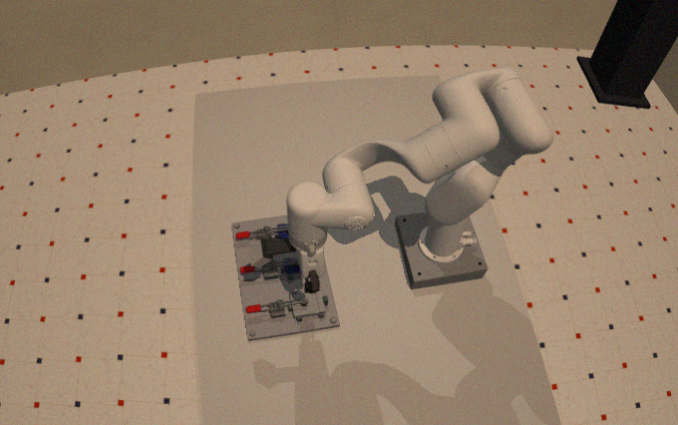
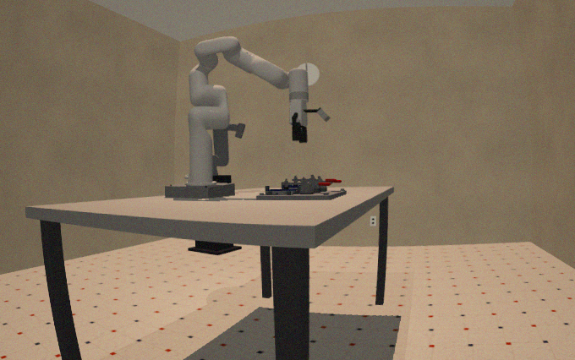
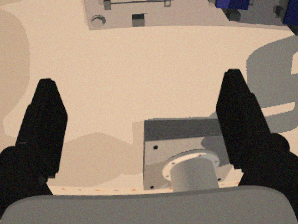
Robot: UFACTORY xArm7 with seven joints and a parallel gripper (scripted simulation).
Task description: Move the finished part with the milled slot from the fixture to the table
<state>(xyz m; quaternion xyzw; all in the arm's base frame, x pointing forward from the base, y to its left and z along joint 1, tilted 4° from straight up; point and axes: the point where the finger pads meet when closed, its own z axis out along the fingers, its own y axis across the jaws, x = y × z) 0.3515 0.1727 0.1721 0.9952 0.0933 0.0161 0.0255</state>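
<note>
Part [image 1: 303, 311]: grey, in fixture [image 1: 249, 327] | blanks [image 1: 290, 268]: blue | end effector [image 3: 143, 129]: spread, empty

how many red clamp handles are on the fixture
3, in a column along the fixture's edge away from the arm base: one at the far end, one in the middle, one at the near end. None looks hidden in the top view.

A pale table [image 2: 220, 220] on dark legs [image 2: 291, 297] stands on a tiled floor [image 1: 90, 200] dotted red and blue — tan walls [image 2: 445, 127] behind, a small outlet [image 2: 373, 220] low down.
</note>
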